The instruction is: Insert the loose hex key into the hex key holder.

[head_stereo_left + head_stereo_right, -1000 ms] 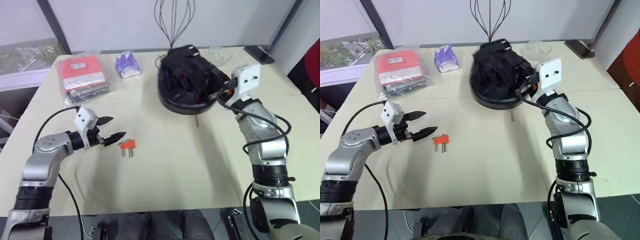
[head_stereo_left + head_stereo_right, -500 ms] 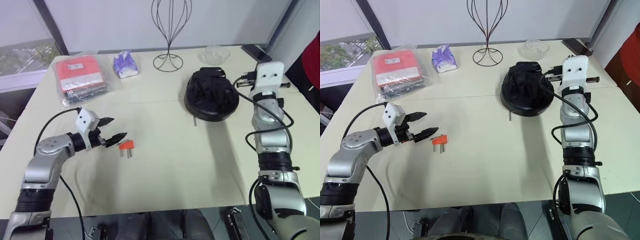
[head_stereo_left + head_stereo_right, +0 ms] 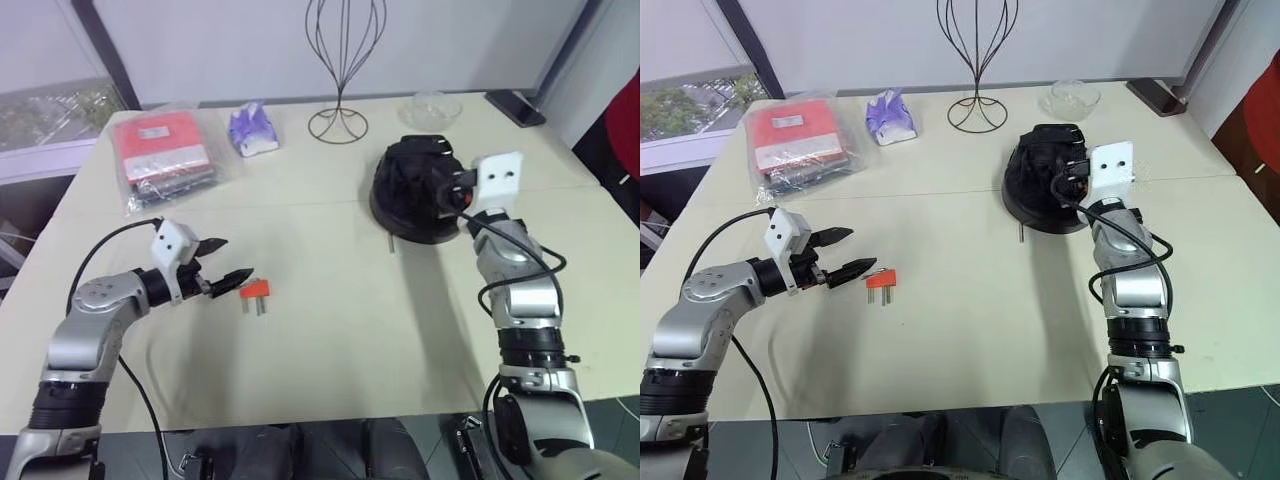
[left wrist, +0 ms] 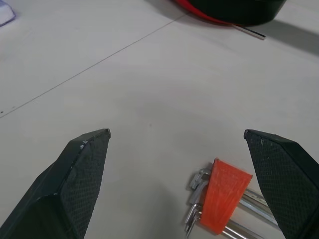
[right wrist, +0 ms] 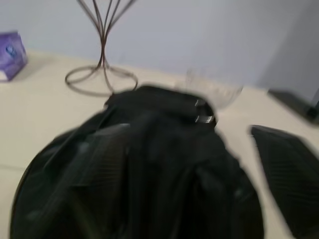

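Black left tool (image 3: 226,263): fingers spread wide, empty, low over the worktop (image 3: 330,330), tips just beside the hex key holder.
Right tool (image 3: 1072,172): released, fingers apart in the right wrist view, nothing between them, right up against the black cap (image 3: 415,190).
Hex key holder (image 3: 255,293): orange block flat on the worktop, grey keys sticking out toward me.
Loose hex key (image 3: 391,241): thin rod lying at the cap's near rim, well apart from the holder.
Further back: wire stand (image 3: 338,70), red packet (image 3: 160,150).
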You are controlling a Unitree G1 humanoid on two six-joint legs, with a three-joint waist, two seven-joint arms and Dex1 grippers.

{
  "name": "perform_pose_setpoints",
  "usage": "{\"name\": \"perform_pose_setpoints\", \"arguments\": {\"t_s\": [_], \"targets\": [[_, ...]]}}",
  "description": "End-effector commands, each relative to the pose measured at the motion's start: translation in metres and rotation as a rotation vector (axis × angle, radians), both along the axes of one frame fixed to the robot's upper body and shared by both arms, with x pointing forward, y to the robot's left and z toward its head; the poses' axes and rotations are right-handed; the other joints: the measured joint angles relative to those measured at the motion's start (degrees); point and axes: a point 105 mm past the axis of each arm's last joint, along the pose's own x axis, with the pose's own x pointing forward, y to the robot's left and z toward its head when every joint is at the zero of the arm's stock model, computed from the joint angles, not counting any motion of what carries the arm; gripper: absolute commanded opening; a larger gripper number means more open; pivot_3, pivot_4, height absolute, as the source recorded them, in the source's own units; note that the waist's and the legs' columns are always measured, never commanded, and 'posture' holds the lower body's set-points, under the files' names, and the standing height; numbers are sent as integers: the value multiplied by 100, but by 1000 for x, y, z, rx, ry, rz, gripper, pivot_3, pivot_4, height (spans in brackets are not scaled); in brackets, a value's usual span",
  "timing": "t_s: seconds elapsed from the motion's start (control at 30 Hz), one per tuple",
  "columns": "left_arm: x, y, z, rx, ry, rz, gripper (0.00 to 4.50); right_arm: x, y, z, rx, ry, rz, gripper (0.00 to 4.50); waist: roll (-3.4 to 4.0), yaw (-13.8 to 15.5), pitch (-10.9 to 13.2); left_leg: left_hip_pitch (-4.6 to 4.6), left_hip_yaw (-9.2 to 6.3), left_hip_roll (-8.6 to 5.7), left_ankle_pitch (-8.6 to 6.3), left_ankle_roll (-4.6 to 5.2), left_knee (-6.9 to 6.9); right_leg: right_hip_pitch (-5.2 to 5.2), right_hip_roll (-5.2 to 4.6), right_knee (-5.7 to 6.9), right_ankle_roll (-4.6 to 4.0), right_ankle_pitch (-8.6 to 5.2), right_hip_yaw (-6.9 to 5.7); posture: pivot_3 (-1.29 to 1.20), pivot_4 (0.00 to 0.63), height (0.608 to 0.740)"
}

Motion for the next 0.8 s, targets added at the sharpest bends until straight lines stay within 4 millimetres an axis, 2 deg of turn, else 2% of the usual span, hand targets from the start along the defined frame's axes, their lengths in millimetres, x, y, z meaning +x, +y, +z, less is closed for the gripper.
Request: {"name": "perform_pose_setpoints", "arguments": {"t_s": [0.03,0.2,0.4,0.5,0.67,0.73,0.8], "targets": [[-11,-12,24,31,-46,-114,4500,2,-1,14,56,2,-26,4047,0,-9,0,-4,0,0,0,0,0,-3,-1,0,0,0,0,0,150,740],[-17,-22,60,90,-115,-222,4500,9,1,2,171,82,-10,4047,1,-4,1,-14,0,1,0,-1,0,-14,0,1,-1,1,0,0,150,740],[-14,-28,67,88,-139,-232,4500,21,2,-31,137,220,-36,4047,2,-29,0,-12,4,1,1,-1,-1,-15,0,1,-2,2,0,0,150,740],[-15,-29,62,83,-129,-227,4500,23,0,-41,118,252,-53,3265,0,-85,-1,-9,5,3,1,-1,1,-9,0,1,-2,2,0,0,150,740],[-15,-27,58,68,-124,-199,4500,24,-2,-43,116,256,-66,790,-4,-88,-3,5,1,2,1,-1,4,10,0,0,-2,2,-1,0,150,740],[-15,-26,58,64,-125,-191,4500,24,-2,-44,123,259,-68,41,-5,-89,-4,8,1,2,0,-1,4,14,0,0,-2,2,-1,0,150,740],[-15,-25,55,60,-123,-181,4500,25,-2,-44,128,262,-66,41,-7,-88,-5,9,0,2,1,-1,5,16,1,0,-2,2,-2,0,150,740]]}}
